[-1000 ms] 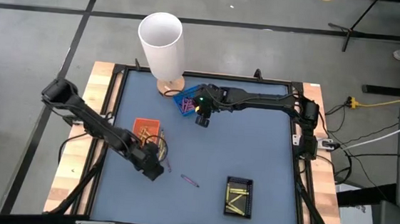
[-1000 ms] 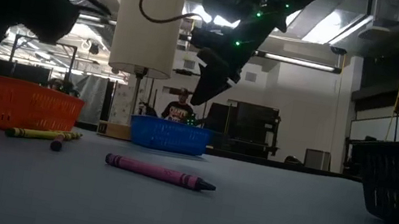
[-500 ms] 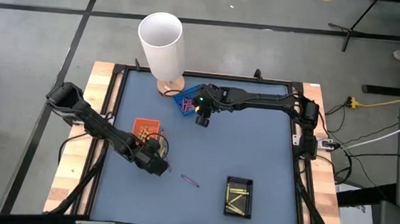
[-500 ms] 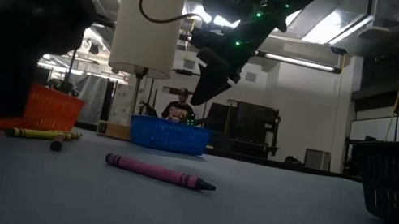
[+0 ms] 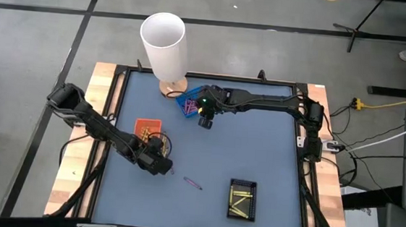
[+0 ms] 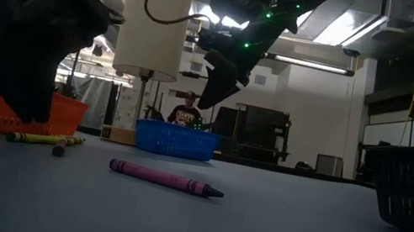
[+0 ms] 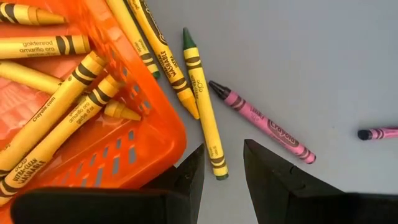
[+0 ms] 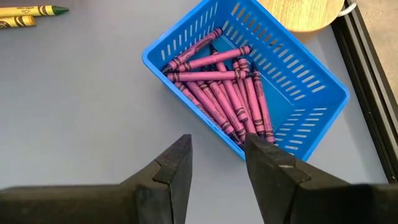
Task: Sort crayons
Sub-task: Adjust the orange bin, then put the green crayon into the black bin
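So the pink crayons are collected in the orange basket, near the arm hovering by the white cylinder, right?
Not quite: the pink crayons lie in the blue basket, not the orange one, as the right wrist view shows. The rest holds: the right gripper hovers there by the white cylinder.

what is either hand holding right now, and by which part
Nothing is held. The left hand is open and empty above a yellow crayon beside the orange tray. The right hand is open and empty over the blue tray of pink crayons.
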Controlling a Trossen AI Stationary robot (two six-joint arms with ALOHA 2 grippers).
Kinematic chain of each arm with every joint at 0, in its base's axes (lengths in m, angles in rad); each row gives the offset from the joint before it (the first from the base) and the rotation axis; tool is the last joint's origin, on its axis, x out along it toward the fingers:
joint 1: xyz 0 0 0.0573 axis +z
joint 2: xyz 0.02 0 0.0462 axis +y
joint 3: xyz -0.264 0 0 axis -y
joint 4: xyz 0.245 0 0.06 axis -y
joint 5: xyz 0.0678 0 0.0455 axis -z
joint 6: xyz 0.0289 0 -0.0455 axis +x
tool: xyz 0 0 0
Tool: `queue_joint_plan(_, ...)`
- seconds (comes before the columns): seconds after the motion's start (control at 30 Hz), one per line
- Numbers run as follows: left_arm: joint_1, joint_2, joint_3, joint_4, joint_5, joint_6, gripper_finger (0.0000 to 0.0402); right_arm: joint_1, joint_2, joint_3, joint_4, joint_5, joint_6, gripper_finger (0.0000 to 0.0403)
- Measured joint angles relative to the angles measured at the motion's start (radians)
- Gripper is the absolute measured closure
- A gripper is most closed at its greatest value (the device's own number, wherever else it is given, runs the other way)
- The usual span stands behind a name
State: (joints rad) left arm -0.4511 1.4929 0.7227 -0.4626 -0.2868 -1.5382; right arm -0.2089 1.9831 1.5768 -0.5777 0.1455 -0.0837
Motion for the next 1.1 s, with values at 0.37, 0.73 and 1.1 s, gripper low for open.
queue_joint_plan(0.37,0.008,0.000,0.000,-0.060,-0.004,0.056,0.0305,0.000,0.000,0.000,0.000,0.000,0.000,0.0258)
queue_joint_plan(0.73,0.045,0.000,-0.001,-0.070,-0.008,0.105,0.0305,0.000,0.000,0.000,0.000,-0.001,0.000,0.0258)
queue_joint_plan(1.1,-0.006,0.009,0.000,0.017,-0.022,0.076,0.0306,0.000,0.001,0.000,0.000,-0.001,0.000,0.0258)
